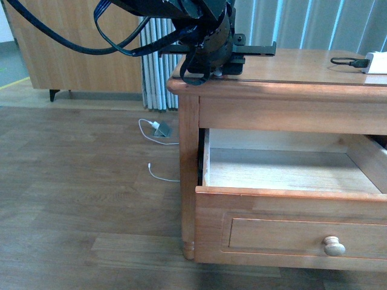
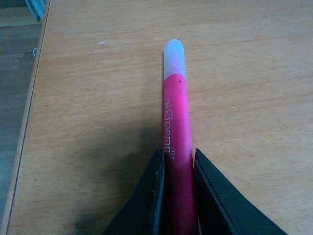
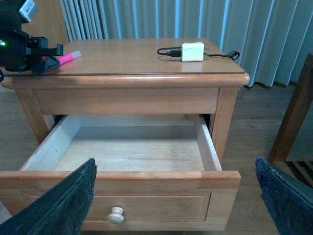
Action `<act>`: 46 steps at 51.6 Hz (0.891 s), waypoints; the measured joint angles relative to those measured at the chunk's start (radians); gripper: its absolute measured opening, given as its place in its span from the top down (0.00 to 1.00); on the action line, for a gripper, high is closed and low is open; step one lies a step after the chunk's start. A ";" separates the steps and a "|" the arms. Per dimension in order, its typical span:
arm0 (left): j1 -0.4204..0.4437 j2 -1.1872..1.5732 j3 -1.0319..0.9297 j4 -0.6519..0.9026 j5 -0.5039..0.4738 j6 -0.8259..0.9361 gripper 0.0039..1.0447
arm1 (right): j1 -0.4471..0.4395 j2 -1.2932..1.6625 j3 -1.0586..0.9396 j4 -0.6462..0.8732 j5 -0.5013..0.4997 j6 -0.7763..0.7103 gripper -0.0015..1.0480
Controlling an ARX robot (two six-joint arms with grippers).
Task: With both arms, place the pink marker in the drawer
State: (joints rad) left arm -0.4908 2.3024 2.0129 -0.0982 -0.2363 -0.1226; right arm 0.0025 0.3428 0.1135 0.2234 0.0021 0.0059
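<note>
The left gripper (image 2: 177, 156) is clamped on the pink marker (image 2: 175, 112), whose white cap points out past the fingers, over the dresser top (image 2: 88, 107) near its left edge. Whether the marker rests on the wood or hangs just above it I can't quite tell. The drawer (image 3: 132, 147) stands pulled open. The right gripper (image 3: 175, 166) faces the drawer's front, jaws spread wide.

White charger block (image 3: 192, 51) with black cable (image 3: 166, 51) lies near pale curtains (image 3: 146, 19)

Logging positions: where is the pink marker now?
The pink marker is in the left pincer, at the dresser top's front-view left edge, above the open drawer.
</note>
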 joint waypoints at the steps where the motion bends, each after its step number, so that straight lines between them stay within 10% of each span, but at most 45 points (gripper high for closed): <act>1: 0.000 -0.002 -0.002 0.001 0.001 -0.002 0.86 | 0.000 0.000 0.000 0.000 0.000 0.000 0.08; 46: 0.011 -0.486 -0.685 0.318 0.378 0.129 0.86 | 0.000 0.000 0.000 0.000 0.000 0.000 0.08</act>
State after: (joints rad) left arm -0.4801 1.8168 1.3281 0.2199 0.1417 0.0059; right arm 0.0025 0.3428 0.1139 0.2234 0.0021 0.0055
